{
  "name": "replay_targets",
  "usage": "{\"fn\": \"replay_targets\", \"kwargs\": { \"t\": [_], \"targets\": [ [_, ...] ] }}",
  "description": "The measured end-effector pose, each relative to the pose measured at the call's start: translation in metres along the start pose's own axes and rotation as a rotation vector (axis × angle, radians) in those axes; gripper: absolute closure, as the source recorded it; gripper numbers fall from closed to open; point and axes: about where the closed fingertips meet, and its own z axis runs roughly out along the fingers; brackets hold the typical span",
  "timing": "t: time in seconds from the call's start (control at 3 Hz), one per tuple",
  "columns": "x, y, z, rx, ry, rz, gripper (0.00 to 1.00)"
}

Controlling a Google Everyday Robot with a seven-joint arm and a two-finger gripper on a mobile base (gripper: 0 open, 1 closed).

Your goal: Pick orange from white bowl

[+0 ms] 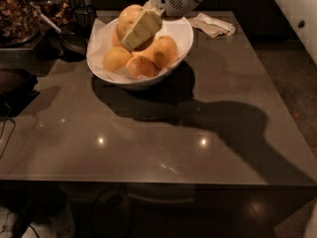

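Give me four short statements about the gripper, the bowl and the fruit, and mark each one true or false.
1. The gripper is over the white bowl, against the orange. True.
2. The orange lies on the table, outside the bowl. False: it sits on top of the fruit pile in the bowl.
3. A crumpled paper lies on the table, apart from the bowl. True.
4. The bowl holds a single fruit. False: several fruits are piled in it.
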Motion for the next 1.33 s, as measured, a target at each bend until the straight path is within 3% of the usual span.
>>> {"fn": "replay_targets", "kwargs": {
  "t": [0.33, 0.67, 1.0, 1.33],
  "targets": [
    [0.015, 0.006, 0.012, -0.016, 0.024, 0.017, 1.00],
    [0.011, 0.009, 0.008, -0.014, -0.001, 0.012, 1.00],
    [-0.001, 0.039, -0.015, 0.034, -0.066, 0.014, 1.00],
    [0.003, 0.079, -0.037, 0.122, -0.109, 0.043, 1.00]
  ]
}}
